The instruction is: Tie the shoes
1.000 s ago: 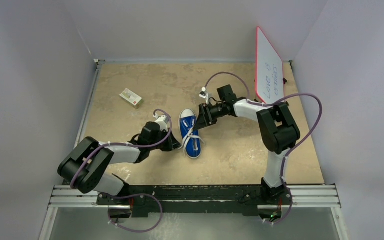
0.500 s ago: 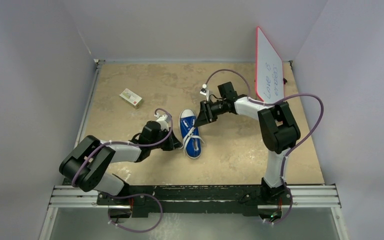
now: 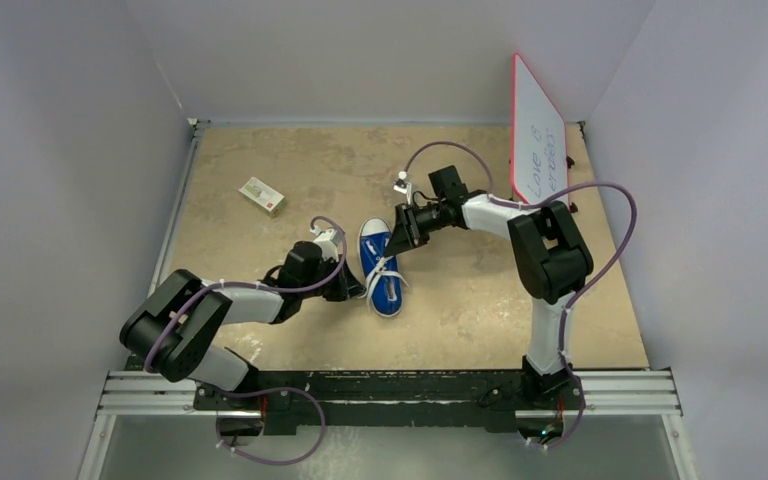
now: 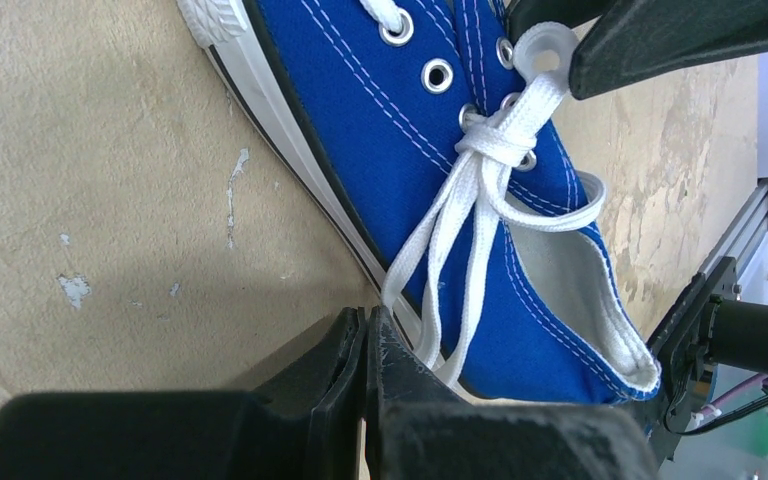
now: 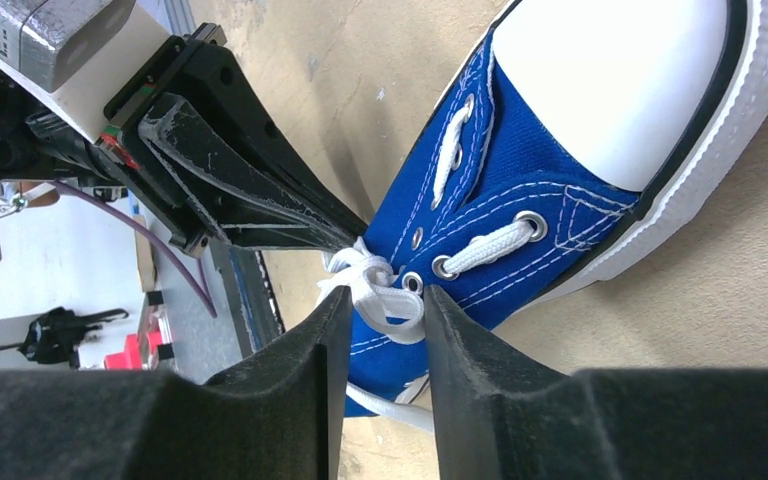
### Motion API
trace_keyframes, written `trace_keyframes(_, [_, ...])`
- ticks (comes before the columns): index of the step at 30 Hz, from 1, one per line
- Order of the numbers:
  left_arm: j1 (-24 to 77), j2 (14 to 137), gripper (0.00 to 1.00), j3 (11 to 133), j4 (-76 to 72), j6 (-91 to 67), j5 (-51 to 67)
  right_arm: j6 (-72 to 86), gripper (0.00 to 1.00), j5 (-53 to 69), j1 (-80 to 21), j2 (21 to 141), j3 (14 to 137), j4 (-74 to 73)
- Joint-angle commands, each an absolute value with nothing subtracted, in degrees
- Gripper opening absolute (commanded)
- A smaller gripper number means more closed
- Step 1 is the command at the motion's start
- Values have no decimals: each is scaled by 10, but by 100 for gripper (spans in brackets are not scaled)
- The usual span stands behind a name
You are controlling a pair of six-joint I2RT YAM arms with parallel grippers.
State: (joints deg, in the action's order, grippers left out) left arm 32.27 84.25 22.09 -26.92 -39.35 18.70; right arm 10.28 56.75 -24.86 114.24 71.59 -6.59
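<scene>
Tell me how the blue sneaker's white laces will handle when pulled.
The white laces are probably floppy, drooping in slack loops. Their flat weave should resist slipping. The blue canvas sneaker looks light, so a hard tug may drag it.

tabletop [image 3: 480, 310]: beige, mottled, evenly lit | walls [image 3: 380, 60]: pale grey panels, set on three sides | near edge: bounded by aluminium rail [image 3: 625, 392] | far right corner: red-edged whiteboard [image 3: 538, 140] propped up
</scene>
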Motion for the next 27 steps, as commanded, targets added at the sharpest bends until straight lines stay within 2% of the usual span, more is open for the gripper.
trace_keyframes(1, [321,841,0,239,-292,-380,196,102,39,583,-253,1134,717,-71])
trace_keyframes(3, [321,840,0,239,-289,-380,196,96,41,568,-252,1135,723,-81])
trace_keyframes(5, [321,837,0,239,-287,-380,196,83,37,544,-256,1141,735,-94])
trace_keyframes(7, [321,833,0,239,-281,-379,194,86,28,543,-257,1140,733,-94])
trace_keyframes(11, [321,824,0,238,-270,-377,189,95,0,547,-257,1122,721,-92])
trace_keyframes(18, [321,767,0,230,-172,-380,111,127,0,452,-203,1058,680,-51])
trace_keyframes(27, [321,733,0,190,-81,-406,56,208,0,437,-137,1067,598,74])
